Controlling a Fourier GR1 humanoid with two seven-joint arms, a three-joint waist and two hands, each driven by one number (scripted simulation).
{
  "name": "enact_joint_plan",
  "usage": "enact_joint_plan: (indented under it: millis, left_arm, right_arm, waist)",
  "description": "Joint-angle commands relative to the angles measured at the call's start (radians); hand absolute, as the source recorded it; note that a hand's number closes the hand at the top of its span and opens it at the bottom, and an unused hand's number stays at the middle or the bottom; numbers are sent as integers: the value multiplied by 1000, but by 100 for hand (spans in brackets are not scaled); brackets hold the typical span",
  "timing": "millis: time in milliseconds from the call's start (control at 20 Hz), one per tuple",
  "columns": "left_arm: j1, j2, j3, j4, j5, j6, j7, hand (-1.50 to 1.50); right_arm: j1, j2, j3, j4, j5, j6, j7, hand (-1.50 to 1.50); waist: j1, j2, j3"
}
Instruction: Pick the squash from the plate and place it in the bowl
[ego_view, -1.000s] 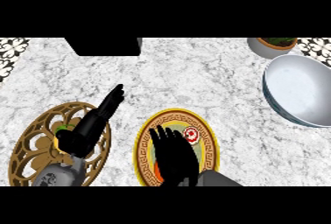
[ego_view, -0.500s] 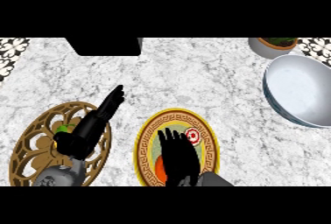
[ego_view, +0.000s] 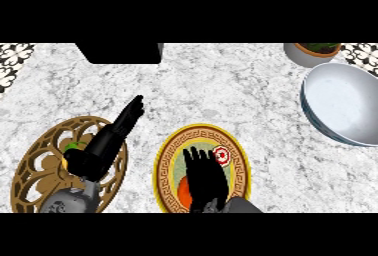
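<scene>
**Right robot hand (ego_view: 203, 175) spread over the squash (ego_view: 182, 189)**

The marble table (ego_view: 236, 90) carries a big pale bowl (ego_view: 347, 105) at its right edge. A gold openwork trivet (ego_view: 37, 165) lies at the left, and a gold-rimmed plate (ego_view: 164, 155) sits near the front, well apart from the bowl. The left robot hand (ego_view: 111, 145) hovers over the trivet, fingers straight. The right robot hand lies over the plate, fingers straight, gripping nothing. The orange squash rests on the plate, mostly hidden beneath it.

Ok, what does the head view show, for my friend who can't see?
The robot's open right hand is over an orange squash on a gold-rimmed plate. A white bowl sits at the right, and the left hand lies open over a brown openwork plate.
</scene>
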Motion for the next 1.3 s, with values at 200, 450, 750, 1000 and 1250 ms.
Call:
enact_joint_plan:
  millis: [200, 450, 750, 1000, 1250]
  left_arm:
    - [19, -1, 39, -9, -15, -57, -13, 0]
    - [11, -65, 18, 41, -63, -42, -52, 0]
    - [21, -38, 47, 26, -41, -29, -29, 0]
    - [79, -42, 24, 3, -57, -43, -54, 0]
    - [18, -51, 43, 73, -69, -38, -60, 0]
  right_arm:
    - [25, 17, -26, 29, 140, -32, -124, 150]
    - [-81, 17, -18, 146, 82, -112, -139, 150]
    - [94, -503, -20, -207, 48, 37, -631, 150]
    - [187, -678, -123, -252, 102, -94, -824, 150]
    - [193, -724, -250, -325, 175, -198, -748, 150]
  waist:
    - [0, 2, 0]
    - [4, 3, 0]
    - [-31, -5, 1]
    - [-11, -1, 0]
    - [-23, 0, 0]
